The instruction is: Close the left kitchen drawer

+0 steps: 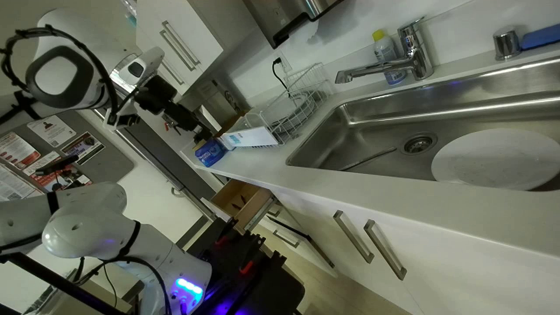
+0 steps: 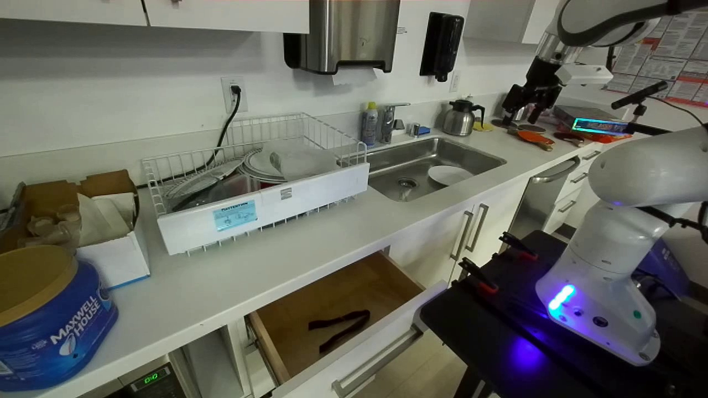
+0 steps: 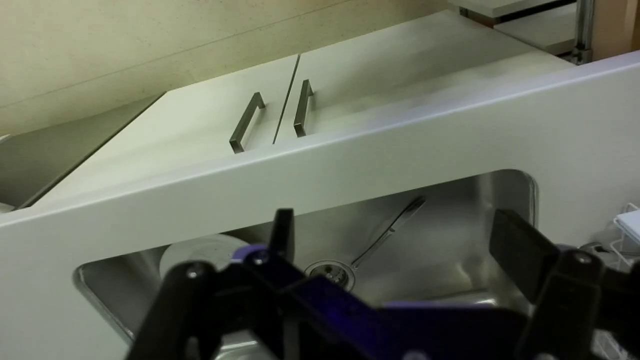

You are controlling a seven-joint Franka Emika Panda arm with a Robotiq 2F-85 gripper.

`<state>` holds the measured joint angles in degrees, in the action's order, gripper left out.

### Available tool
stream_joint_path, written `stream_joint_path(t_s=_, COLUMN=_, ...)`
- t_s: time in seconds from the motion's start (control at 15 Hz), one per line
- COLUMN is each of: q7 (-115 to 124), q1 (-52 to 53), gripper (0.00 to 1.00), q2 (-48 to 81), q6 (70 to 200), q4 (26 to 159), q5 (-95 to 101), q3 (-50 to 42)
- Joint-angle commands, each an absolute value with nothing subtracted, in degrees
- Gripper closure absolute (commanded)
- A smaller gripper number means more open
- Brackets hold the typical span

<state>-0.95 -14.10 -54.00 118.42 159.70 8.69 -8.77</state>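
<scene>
The left kitchen drawer is pulled out under the counter in both exterior views (image 1: 256, 206) (image 2: 381, 335). Its white front has a silver bar handle, and its wooden inside holds dark strips (image 2: 344, 327). In the wrist view, part of its brown side (image 3: 611, 30) and metal rail show at the top right corner. My gripper (image 2: 521, 115) is open and empty, raised above the counter and apart from the drawer. In the wrist view, my two black fingers (image 3: 395, 225) are spread wide over the sink. The gripper also shows in an exterior view (image 1: 190, 130), where its fingertips are hard to make out.
A black stand (image 2: 442, 315) with red clamps stands close to the drawer front. A steel sink (image 3: 450, 240), a tap (image 1: 385, 65) and a white dish rack (image 2: 265, 207) are along the counter (image 2: 232, 276). Cabinet doors with bar handles (image 3: 247, 122) are beside the drawer.
</scene>
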Motion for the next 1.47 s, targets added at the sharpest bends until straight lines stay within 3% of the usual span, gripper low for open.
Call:
stream_joint_path(t_s=0.0, q7=-2.68, q1=-10.66, gripper=0.00, q2=-55.62, q6=117.92, q4=159.51, q5=8.16, q3=-7.02)
stream_joint_path(t_s=0.8, q7=-5.76, q1=16.20, gripper=0.00, q2=-47.49, q6=116.68, q4=155.90, q5=1.64, q3=10.65)
stream_joint_path(t_s=1.4, q7=-7.28, q1=17.92, gripper=0.00, q2=-46.73, q6=117.66, q4=156.41, q5=3.08, q3=10.75)
